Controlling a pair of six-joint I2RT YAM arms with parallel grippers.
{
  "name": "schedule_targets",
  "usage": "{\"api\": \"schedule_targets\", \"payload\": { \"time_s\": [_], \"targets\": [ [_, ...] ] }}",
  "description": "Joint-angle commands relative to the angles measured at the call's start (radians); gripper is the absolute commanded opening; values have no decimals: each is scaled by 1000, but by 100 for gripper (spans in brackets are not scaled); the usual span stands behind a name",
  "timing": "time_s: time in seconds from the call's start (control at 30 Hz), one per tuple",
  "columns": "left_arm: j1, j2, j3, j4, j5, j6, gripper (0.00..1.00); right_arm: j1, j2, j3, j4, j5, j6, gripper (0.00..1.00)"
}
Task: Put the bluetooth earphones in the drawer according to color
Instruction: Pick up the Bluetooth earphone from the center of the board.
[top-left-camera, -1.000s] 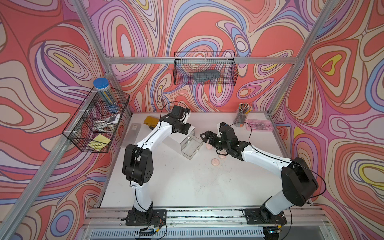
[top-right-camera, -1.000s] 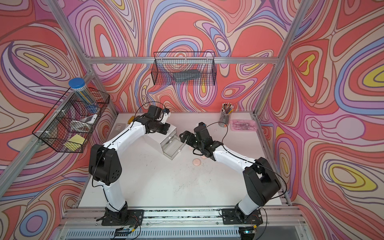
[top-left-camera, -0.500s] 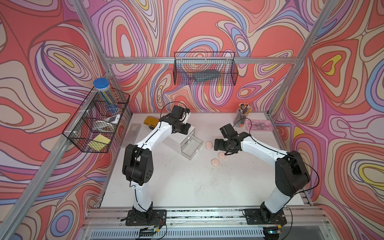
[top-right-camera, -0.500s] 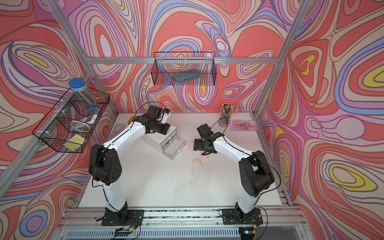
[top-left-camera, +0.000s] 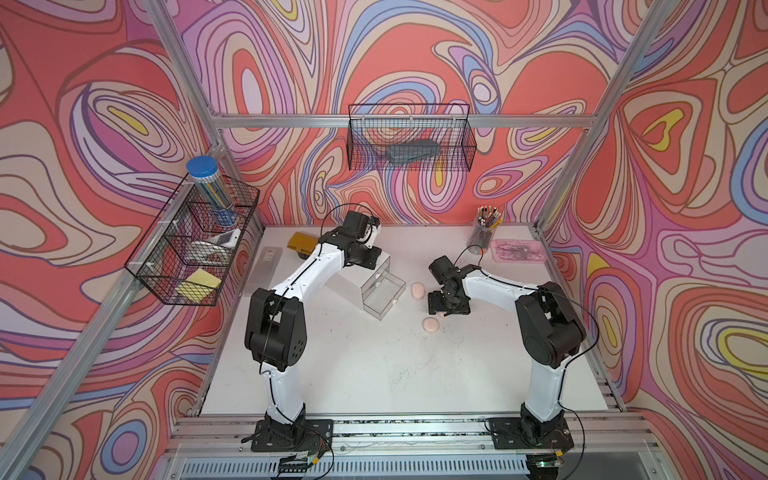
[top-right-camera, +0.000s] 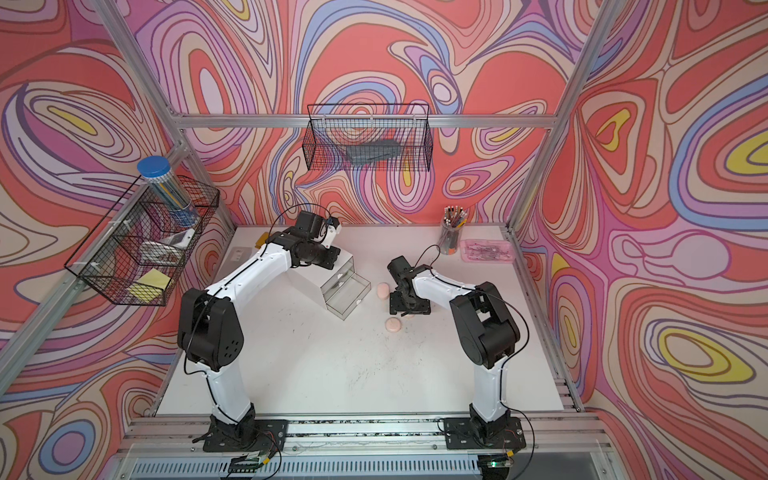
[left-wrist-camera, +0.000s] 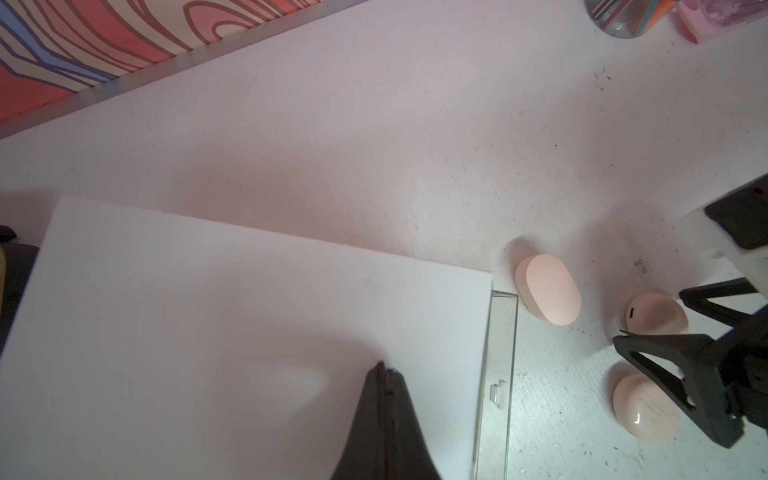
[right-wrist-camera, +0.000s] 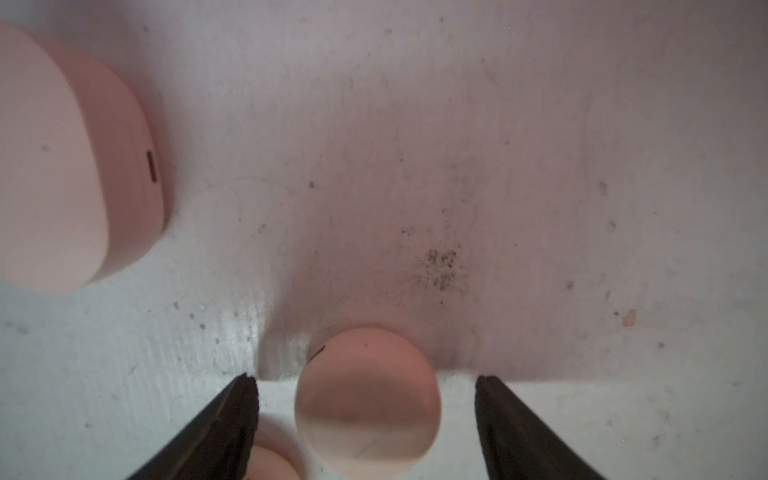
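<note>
1. Located small white cube-shaped cabinet (top-left-camera: 345, 286) (top-right-camera: 311, 286) with stacked clear plastic drawers toward rear of white bench (top-left-camera: 374, 374), on left arm's side.
2. Noted one clear drawer (top-left-camera: 382, 291) (top-right-camera: 348, 296) (left-wrist-camera: 498, 374) pulled out toward bench centre. Judged it the lowest from a top view, though not with certainty.
3. Found left pincer (left-wrist-camera: 384, 368) (top-left-camera: 368, 262) over the cabinet's flat white top, jaws pressed together, nothing between them. Could not resolve whether tips touch the top.
4. Counted three pale pink, smooth pebble-shaped earphone cases, all lying on the bench outside the open drawer:
   - first pink case (top-left-camera: 417, 290) (top-right-camera: 382, 290) (left-wrist-camera: 548, 289) (right-wrist-camera: 62, 166), just beside the drawer's front corner;
   - middle pink case (left-wrist-camera: 658, 316) (right-wrist-camera: 368, 411), near the first, mostly hidden under the right arm in both top views;
   - third pink case (top-left-camera: 430, 324) (top-right-camera: 392, 324) (left-wrist-camera: 644, 409) (right-wrist-camera: 270, 465), close to the middle one, on the side nearer the arm bases.
5. Found right pincer (right-wrist-camera: 368, 378) (top-left-camera: 448, 311) (left-wrist-camera: 648, 318) pointed down at the bench, jaws spread wide, straddling the middle pink case. Saw a clear gap on each side in the right wrist view, so no grip. Noted one finger (left-wrist-camera: 665, 343) overlapping the third pink case in the left wrist view.
6. Logged clear cup of pencils (top-left-camera: 484, 232) and flat pink tray (top-left-camera: 517, 251) at the rear corner on right arm's side, well apart from the cases.
</note>
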Motion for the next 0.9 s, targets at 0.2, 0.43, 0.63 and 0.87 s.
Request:
{"api": "schedule_targets", "payload": {
  "time_s": [0.2,0.43,0.63,0.87],
  "targets": [
    [-13,157,-110,-333,-14,1,0,2,18,-6,15,-15,-17,75],
    [-13,163,-110,-334,-14,1,0,-2,16,-10,44,-12,-20,67],
    [-13,162,-112,-335,-19,3,0,-3,24,1,38,-12,-21,58],
    [-13,163,-112,-334,-16,4,0,-5,-11,2,40,-9,-22,48]
  ]
}}
